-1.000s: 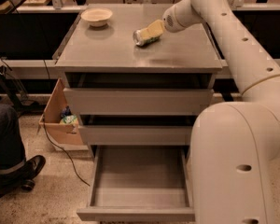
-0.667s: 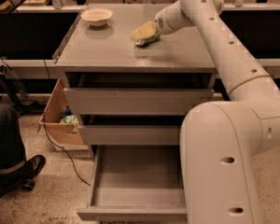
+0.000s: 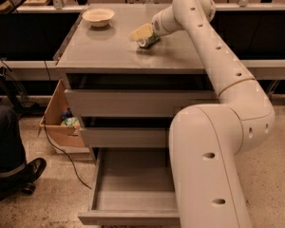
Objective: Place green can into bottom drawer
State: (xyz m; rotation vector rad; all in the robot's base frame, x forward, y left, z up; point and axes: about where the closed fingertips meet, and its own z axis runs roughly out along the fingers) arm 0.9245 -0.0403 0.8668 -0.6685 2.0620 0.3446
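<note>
While the gripper (image 3: 143, 33) sits low over the green can (image 3: 147, 42) at the upper centre of the frame, you cannot tell whether it has closed on it. You see the can lying on the grey cabinet top (image 3: 104, 53), well right of the beige bowl (image 3: 98, 16). At lower centre the bottom drawer (image 3: 133, 175) stands pulled out over the speckled floor (image 3: 281, 189). A cardboard box (image 3: 54, 127) sits left of the cabinet.

Arm (image 3: 221, 65) stretched far forward, elbow bent near camera; gripper (image 3: 142, 33) at far end, pointing left.
</note>
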